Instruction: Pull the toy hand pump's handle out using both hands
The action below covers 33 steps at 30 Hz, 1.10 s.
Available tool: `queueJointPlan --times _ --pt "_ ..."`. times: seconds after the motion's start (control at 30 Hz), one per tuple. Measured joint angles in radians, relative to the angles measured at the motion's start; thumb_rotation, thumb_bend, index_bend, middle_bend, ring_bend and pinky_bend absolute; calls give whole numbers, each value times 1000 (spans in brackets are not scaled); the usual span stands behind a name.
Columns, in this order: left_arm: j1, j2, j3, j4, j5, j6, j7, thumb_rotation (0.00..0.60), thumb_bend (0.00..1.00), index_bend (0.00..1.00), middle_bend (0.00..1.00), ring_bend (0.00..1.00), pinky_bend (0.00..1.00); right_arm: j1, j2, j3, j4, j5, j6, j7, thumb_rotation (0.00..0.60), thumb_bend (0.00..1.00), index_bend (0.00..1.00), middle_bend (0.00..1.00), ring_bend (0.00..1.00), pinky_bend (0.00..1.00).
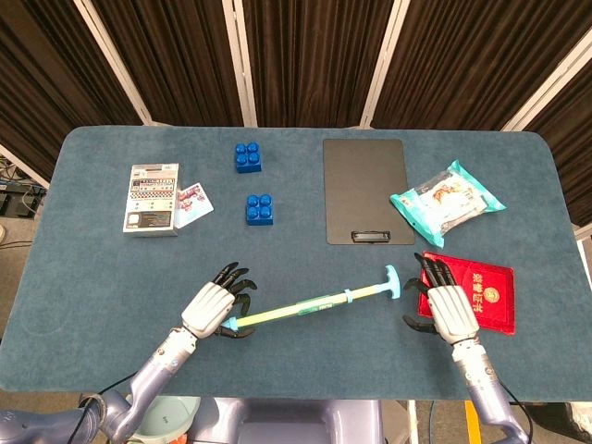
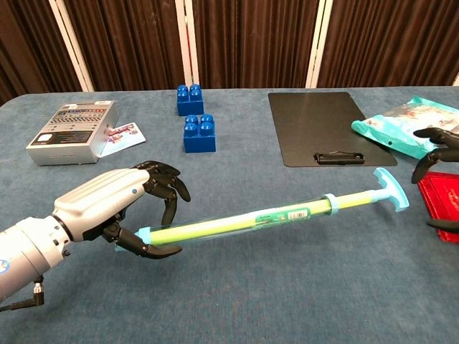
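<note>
The toy hand pump (image 1: 305,303) is a green tube with a light-blue T handle (image 1: 393,280), lying slantwise across the front of the blue table. My left hand (image 1: 211,307) grips the tube's left end, fingers curled around it; the chest view shows the same left hand (image 2: 115,204) on the pump (image 2: 265,218). My right hand (image 1: 447,308) is open with its fingers spread, just right of the T handle and apart from it. In the chest view only the fingers (image 2: 435,136) of that hand show at the right edge, beyond the handle (image 2: 391,190).
A red booklet (image 1: 486,294) lies partly under my right hand. A black clipboard (image 1: 367,190) and a teal snack packet (image 1: 447,202) sit behind it. Two blue blocks (image 1: 261,209) stand mid-left, and a grey box (image 1: 152,197) with a card is at far left.
</note>
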<state>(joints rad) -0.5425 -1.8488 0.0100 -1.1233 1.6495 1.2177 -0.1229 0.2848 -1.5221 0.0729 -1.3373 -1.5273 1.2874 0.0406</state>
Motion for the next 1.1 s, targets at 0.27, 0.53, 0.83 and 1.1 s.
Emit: queueJointPlan --times 0.27,0.53,0.83,1.1 --pt "-11 -19 5 29 8 -2 -24 600 411 755 289 104 31 12 -9 -1 -16 -12 5 -15 600 231 375 0 0 0" --pt "-29 -41 1 62 16 -3 -61 600 405 756 299 104 31 25 -15 -3 -23 -4 -20 -1 600 233 322 0 0 0" --pt "-56 -68 -2 123 30 -4 -129 600 404 756 309 104 31 46 -36 -7 9 17 -73 31 600 236 320 0 0 0" --pt "-73 -88 -6 192 39 12 -169 600 402 756 316 104 31 60 -55 -12 71 31 -109 100 600 278 360 0 0 0"
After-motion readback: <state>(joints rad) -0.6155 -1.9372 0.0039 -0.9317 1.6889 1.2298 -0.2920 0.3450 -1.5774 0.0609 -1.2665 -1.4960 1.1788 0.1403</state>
